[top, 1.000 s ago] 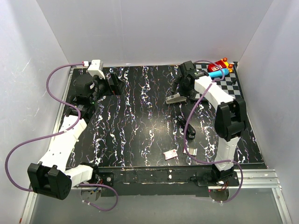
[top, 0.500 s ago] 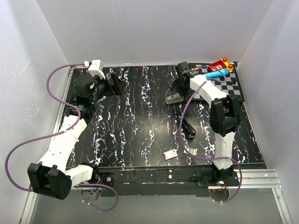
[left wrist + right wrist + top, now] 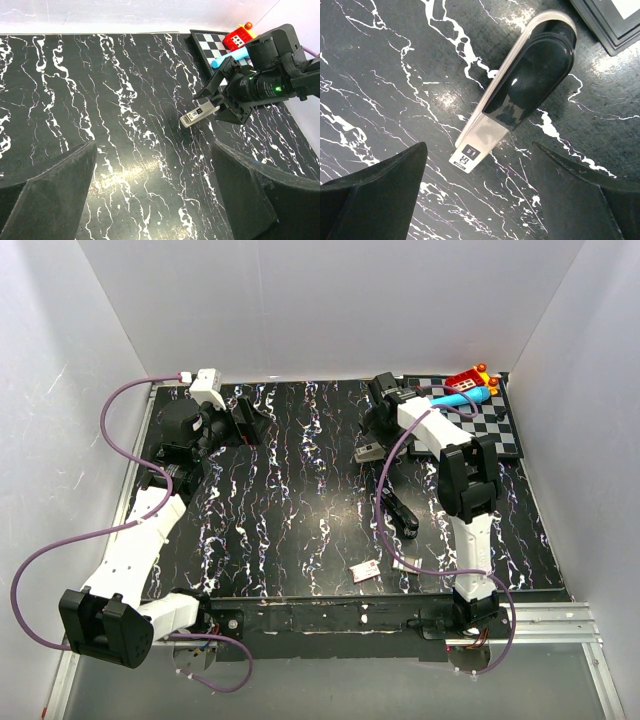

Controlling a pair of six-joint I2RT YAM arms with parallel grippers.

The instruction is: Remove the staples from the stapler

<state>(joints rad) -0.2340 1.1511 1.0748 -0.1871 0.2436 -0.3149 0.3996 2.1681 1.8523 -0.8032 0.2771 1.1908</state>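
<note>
The grey-silver stapler (image 3: 368, 452) with a dark top lies flat on the black marbled table (image 3: 300, 500), right of centre at the back. It also shows in the left wrist view (image 3: 199, 114) and the right wrist view (image 3: 520, 85). My right gripper (image 3: 373, 433) is open and hovers over it. In the right wrist view the stapler's labelled front end lies between my open fingers (image 3: 375, 195), untouched; the gripper's midpoint (image 3: 480, 200) is over the stapler. My left gripper (image 3: 250, 420) is open and empty at the back left, looking across at the stapler.
A slim black object (image 3: 398, 512) lies nearer the front, below the stapler. A small pink-and-white packet (image 3: 364, 569) lies near the front edge. A checkered board (image 3: 490, 425) at the back right has a red toy (image 3: 465, 380) and a blue cylinder (image 3: 465, 397) at its far edge.
My right arm has turned and lowered its open gripper over the stapler. The stapler and the left arm have not moved.
</note>
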